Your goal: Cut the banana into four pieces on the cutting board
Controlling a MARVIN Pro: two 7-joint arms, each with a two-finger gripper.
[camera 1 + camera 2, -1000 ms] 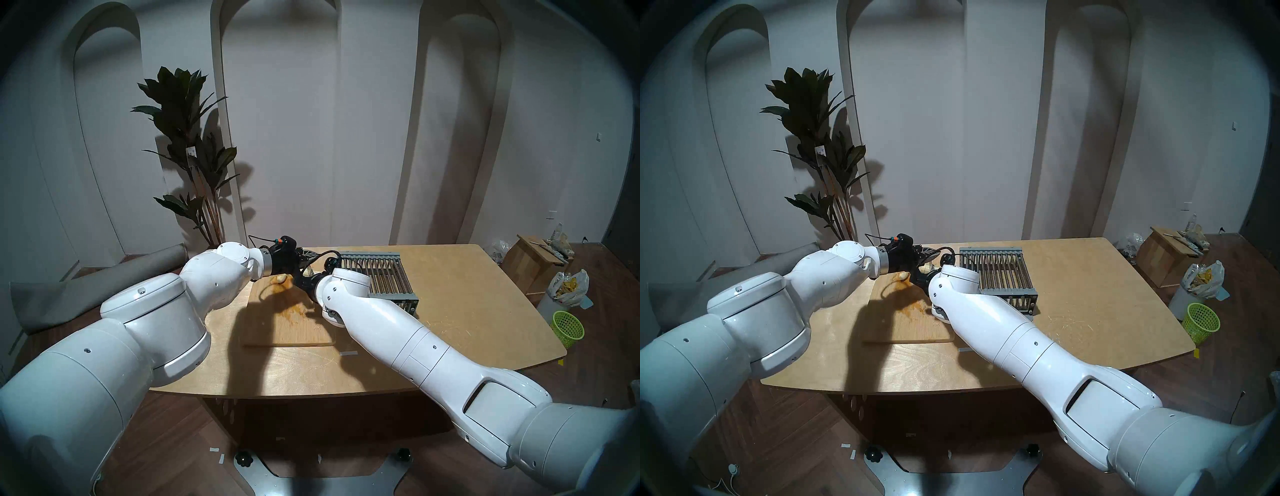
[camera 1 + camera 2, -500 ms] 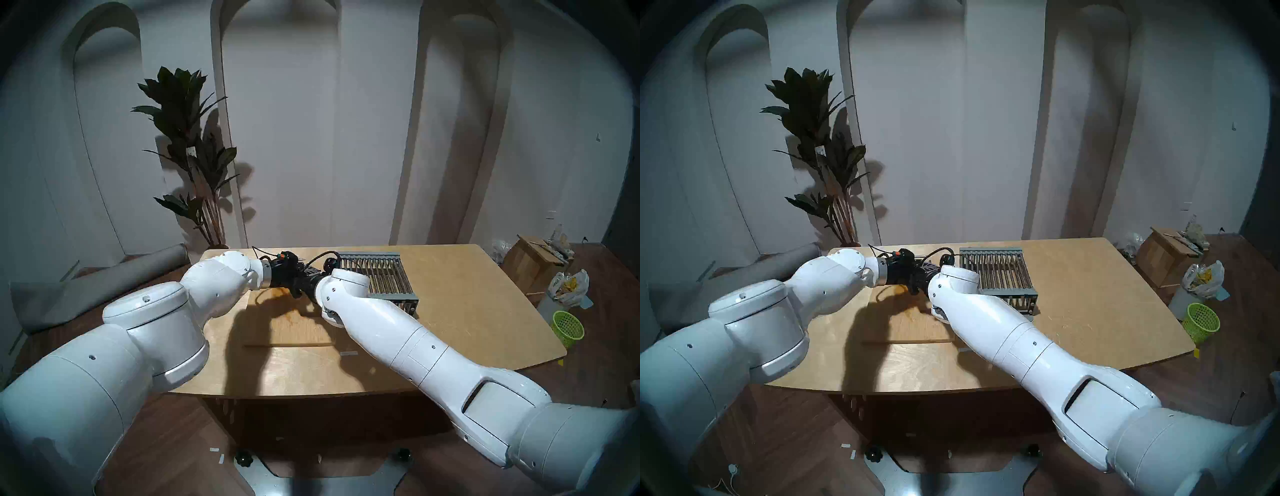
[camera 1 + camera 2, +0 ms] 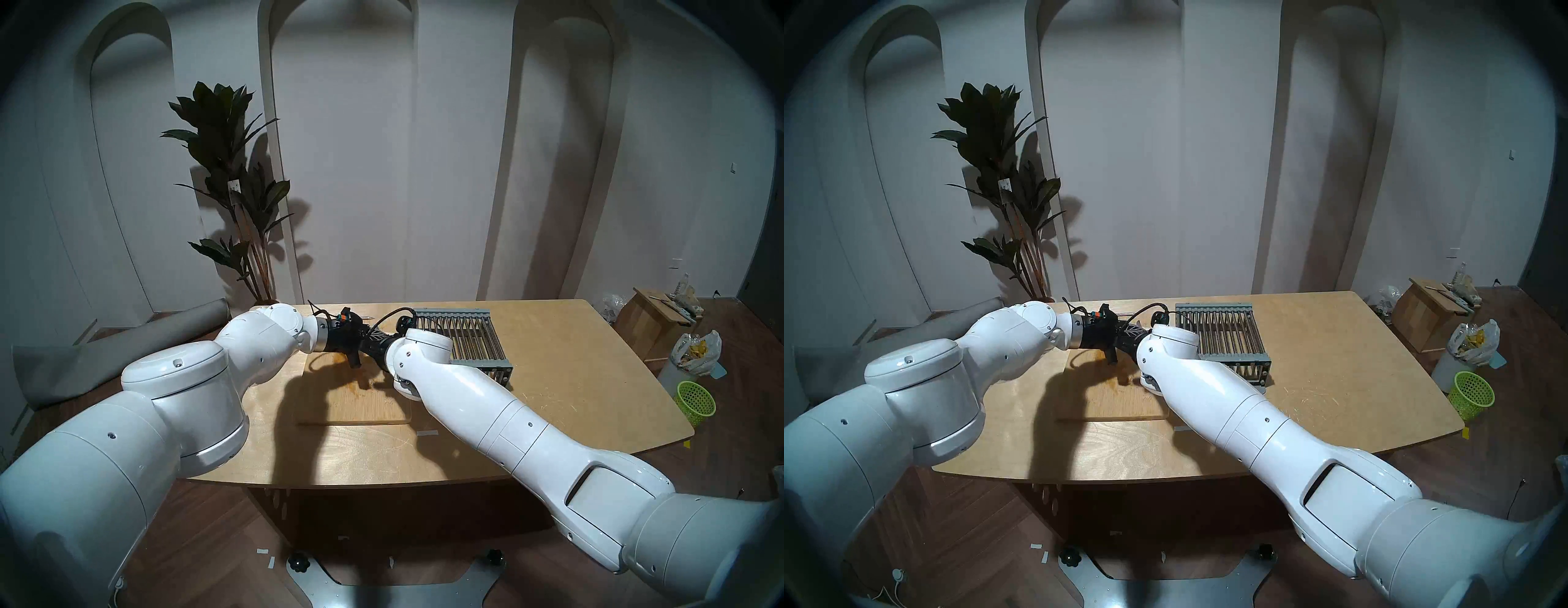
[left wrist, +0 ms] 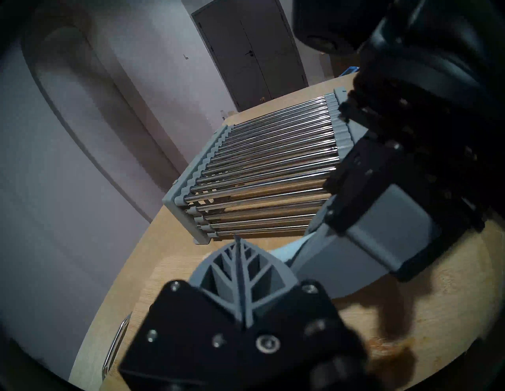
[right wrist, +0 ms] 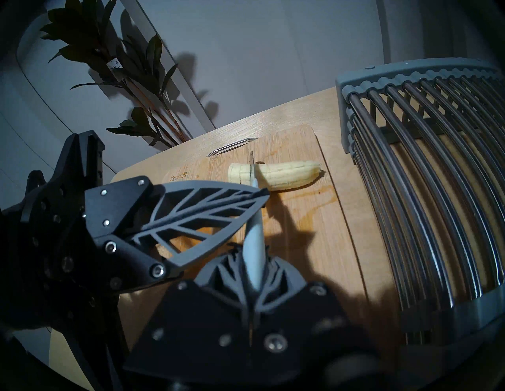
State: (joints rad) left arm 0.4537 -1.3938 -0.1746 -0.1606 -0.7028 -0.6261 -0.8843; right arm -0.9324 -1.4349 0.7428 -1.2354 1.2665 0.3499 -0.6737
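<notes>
The right end effector (image 5: 252, 275) is clamped tight on a knife (image 5: 254, 237) with a pale handle, its blade standing in the banana (image 5: 287, 174) on the far part of the board (image 5: 314, 245). Left of the blade lie what look like two thin slices, touching each other; right of it is the long stub, its tip near the board's right edge, beside the rack (image 5: 437, 191). The left end effector (image 5: 257, 199) is closed with nothing in it, its tip just over the knife and near the cut end of the stub; contact cannot be told. I judge a cut is in progress, perhaps the second. Next the blade should be pressed through to the board, then lifted and shifted right along the stub for the last cut, while the stub is kept from rolling
</notes>
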